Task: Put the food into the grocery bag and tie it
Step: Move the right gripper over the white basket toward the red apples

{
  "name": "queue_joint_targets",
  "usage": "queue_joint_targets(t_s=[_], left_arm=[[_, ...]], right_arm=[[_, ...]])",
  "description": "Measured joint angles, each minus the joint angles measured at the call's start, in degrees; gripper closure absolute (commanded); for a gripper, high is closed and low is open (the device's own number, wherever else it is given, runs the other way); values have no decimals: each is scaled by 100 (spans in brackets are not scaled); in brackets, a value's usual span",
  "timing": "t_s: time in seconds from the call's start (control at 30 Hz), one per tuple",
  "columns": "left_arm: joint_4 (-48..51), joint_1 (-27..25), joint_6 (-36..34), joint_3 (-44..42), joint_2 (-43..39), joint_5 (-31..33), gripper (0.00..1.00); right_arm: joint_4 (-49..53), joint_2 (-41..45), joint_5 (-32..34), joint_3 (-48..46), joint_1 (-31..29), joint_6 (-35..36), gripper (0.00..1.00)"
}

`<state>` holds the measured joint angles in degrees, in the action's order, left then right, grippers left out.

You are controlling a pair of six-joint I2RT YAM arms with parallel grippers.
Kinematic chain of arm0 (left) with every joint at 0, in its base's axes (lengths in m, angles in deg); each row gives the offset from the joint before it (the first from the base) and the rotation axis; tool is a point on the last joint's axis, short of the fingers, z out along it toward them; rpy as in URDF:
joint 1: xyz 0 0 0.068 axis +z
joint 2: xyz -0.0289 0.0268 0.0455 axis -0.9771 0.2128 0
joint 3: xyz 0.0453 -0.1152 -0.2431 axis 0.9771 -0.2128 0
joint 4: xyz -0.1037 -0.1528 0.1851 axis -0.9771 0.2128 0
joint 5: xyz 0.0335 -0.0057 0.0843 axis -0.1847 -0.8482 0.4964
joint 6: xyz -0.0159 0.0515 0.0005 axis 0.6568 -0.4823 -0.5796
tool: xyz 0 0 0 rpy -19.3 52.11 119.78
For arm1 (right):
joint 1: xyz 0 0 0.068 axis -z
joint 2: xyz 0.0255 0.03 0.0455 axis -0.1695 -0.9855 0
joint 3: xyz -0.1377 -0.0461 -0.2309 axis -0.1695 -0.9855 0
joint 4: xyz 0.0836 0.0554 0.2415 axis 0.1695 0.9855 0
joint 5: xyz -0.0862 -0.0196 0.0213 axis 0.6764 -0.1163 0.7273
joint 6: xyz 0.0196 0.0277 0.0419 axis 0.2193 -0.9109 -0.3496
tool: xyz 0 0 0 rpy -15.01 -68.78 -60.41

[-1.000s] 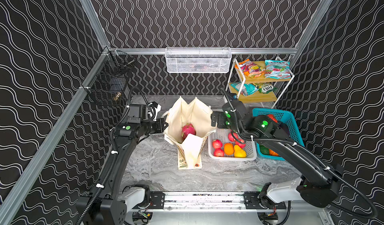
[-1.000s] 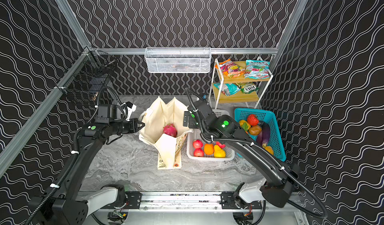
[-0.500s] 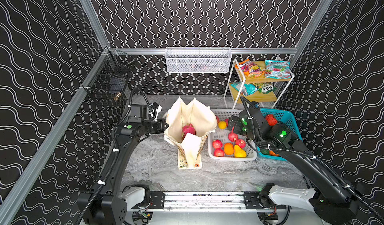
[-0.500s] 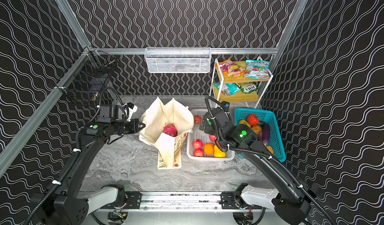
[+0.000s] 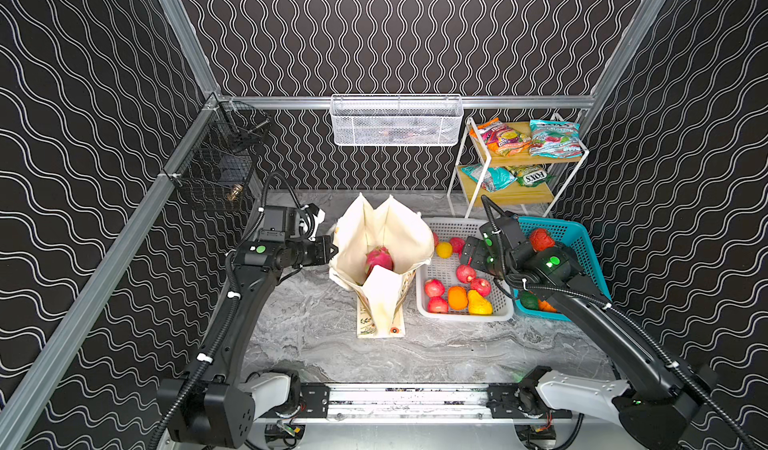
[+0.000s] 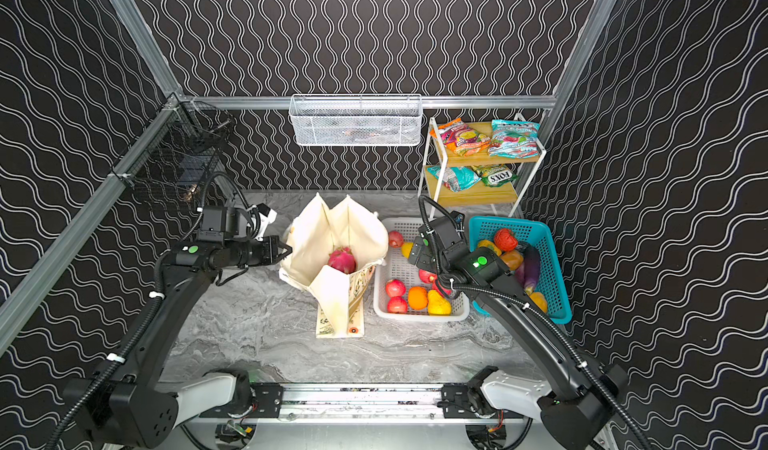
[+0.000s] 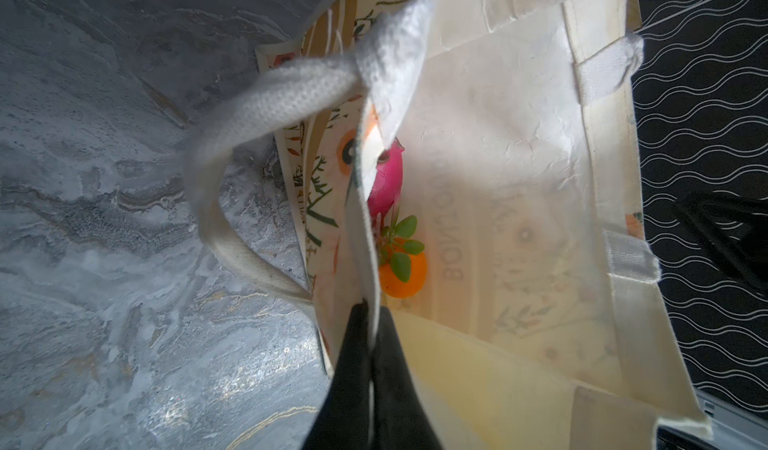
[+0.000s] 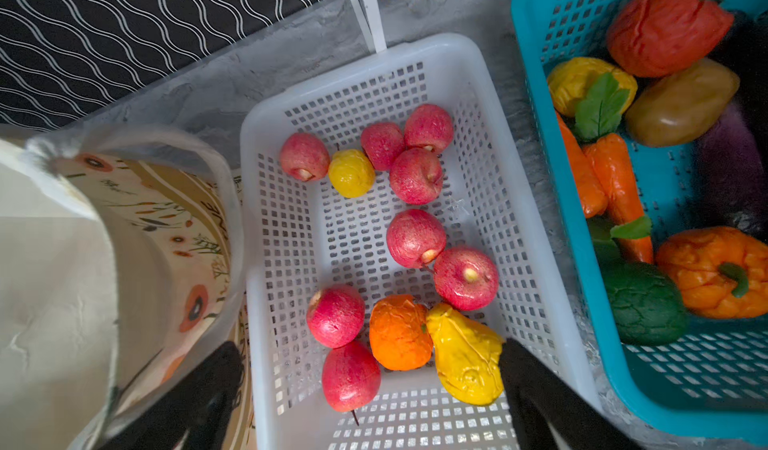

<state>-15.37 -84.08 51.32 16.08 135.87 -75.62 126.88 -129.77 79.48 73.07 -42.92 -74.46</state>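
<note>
Right gripper (image 8: pixel 372 356) is wide open and empty, hanging over the white basket (image 8: pixel 436 55). The orange (image 8: pixel 399 331) sits below it, roughly centred between my fingers. Yellow pear (image 8: pixel 465 356) touches it on one side, red apple (image 8: pixel 336 315) is close on the other, so it looks like a tight pick. Grocery bag (image 5: pixel 386 235) stands just beside the basket, toward my left arm. Left gripper (image 7: pixel 370 315) is clamped on its rim, propping the mouth open. Dragon fruit (image 5: pixel 379 258) already inside.
</note>
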Motion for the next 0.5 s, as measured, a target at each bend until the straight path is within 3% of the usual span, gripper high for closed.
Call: queue_joint_targets(t_s=[0.5], left_arm=[[-15,-2,2,-76,17,9,100]], right_arm=[[-332,-428,-911,-501,415,184,5]])
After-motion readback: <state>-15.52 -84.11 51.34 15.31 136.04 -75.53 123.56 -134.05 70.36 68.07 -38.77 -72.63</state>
